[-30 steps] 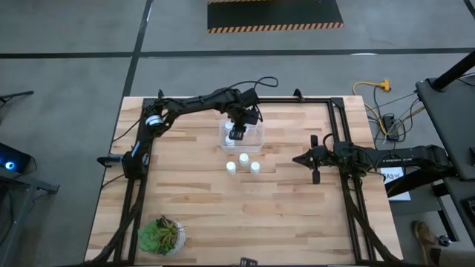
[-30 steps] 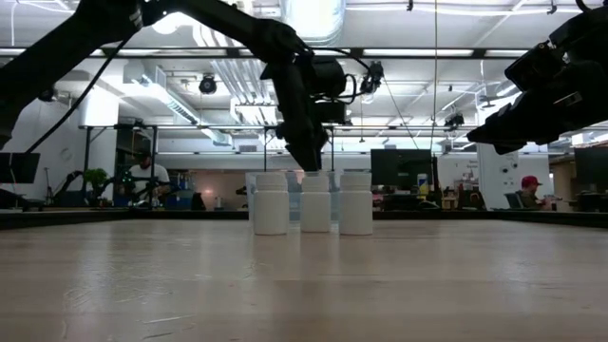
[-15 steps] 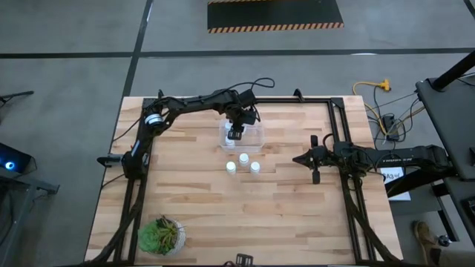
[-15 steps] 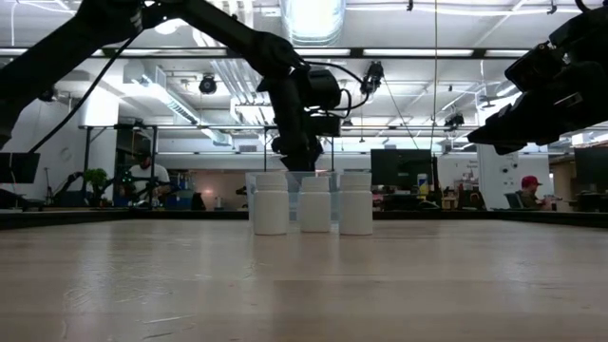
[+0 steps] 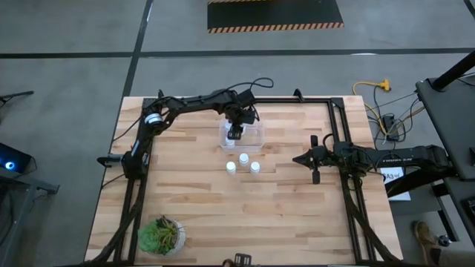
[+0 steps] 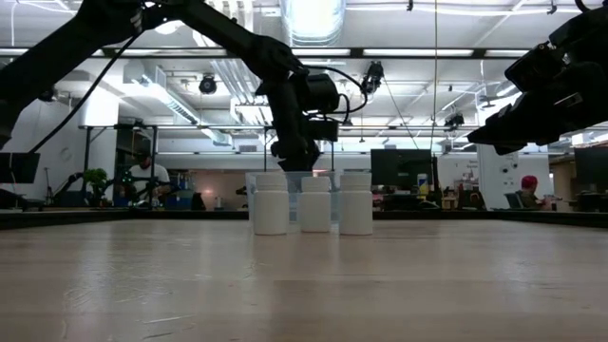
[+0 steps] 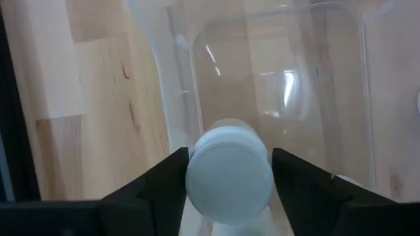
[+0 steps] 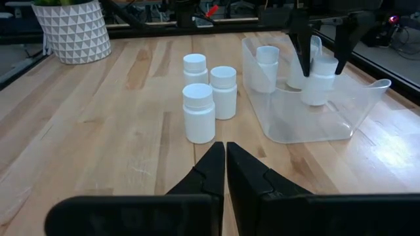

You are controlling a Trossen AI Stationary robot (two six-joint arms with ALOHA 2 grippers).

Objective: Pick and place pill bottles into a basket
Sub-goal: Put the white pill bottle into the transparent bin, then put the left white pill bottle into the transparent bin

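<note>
A: Step in hand?

B: Placing, by the look of things. Left gripper (image 5: 235,133) down over the basket (image 5: 256,139), pinching one pill bottle (image 7: 229,177) at the cap, a finger on either side.

A: Set down yet?

B: Cannot tell whether touching the basket floor or hanging just above. Low between the basket walls, in any case, and close to two other bottles (image 8: 266,65) inside the basket, one upright, one leaning.

A: And outside the basket?

B: Three loose bottles (image 5: 243,158), upright, clustered tight just beside the basket on the side toward the table's middle.

A: Further right?

B: Right gripper (image 5: 297,159), waiting well apart from the basket, fingers pressed together on nothing.

A: Next move, then?

B: Probably: seat the bottle, spread the fingers, rise straight up clear of the basket walls without nudging the two neighbours. After that, over to the loose cluster.

A: Any care needed there?

B: Likely so. Packed closely, so better to take an outer one, with a finger on each free side, to avoid toppling the rest.
</note>
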